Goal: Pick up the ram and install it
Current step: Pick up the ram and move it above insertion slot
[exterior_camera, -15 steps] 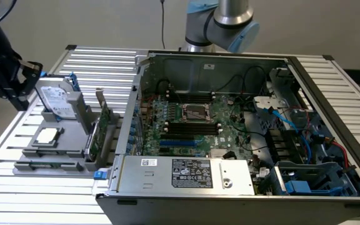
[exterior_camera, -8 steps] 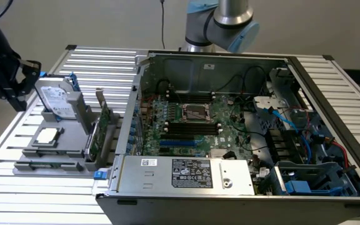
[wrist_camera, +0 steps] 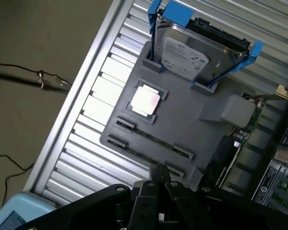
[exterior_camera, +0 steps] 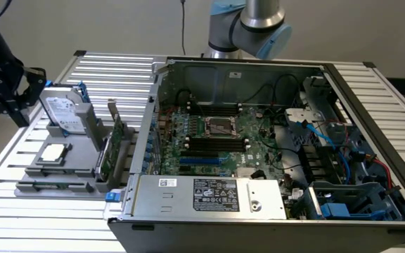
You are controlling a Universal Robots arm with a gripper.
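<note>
— Item: ram [exterior_camera: 55,185]?
— Long, thin green stick; it sat in an edge slot of the grey holder [wrist_camera: 192,124].
— Gripper [wrist_camera: 159,171]?
— Pinched fully closed, nothing held; it hung over the holder.

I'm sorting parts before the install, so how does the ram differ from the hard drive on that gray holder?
The ram is a thin green strip; the hard drive is a broad silver block with blue clips. The ram lies low in a slot; the hard drive stands up high. Both sit in the gray holder, outside the computer case.
</note>
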